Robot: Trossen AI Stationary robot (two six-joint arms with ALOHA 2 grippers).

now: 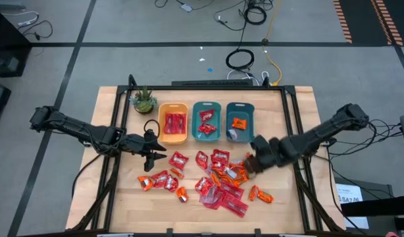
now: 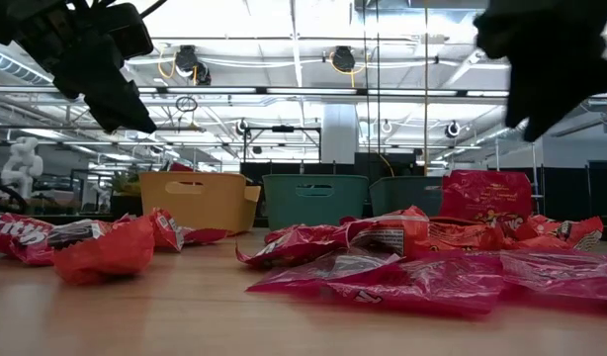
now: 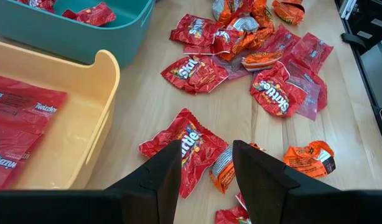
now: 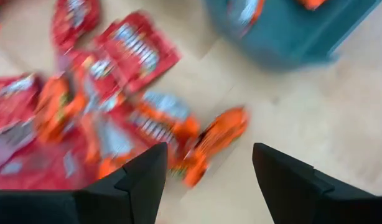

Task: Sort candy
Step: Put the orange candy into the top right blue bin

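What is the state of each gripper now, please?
Left gripper: open, empty, above the candy.
Right gripper: open, empty, over the candy pile.

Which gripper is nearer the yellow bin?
Left. The left gripper hovers just off the yellow bin, at its front left corner; the right gripper is past both teal bins, over the candy pile.

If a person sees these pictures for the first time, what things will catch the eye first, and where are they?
First comes the scattered pile of candy, red and orange packets spread across the front half of the wooden table. Behind it stand three bins in a row: a yellow bin holding long red packets, then two teal bins. The left gripper and right gripper, both open and empty, hover at either side of the pile.
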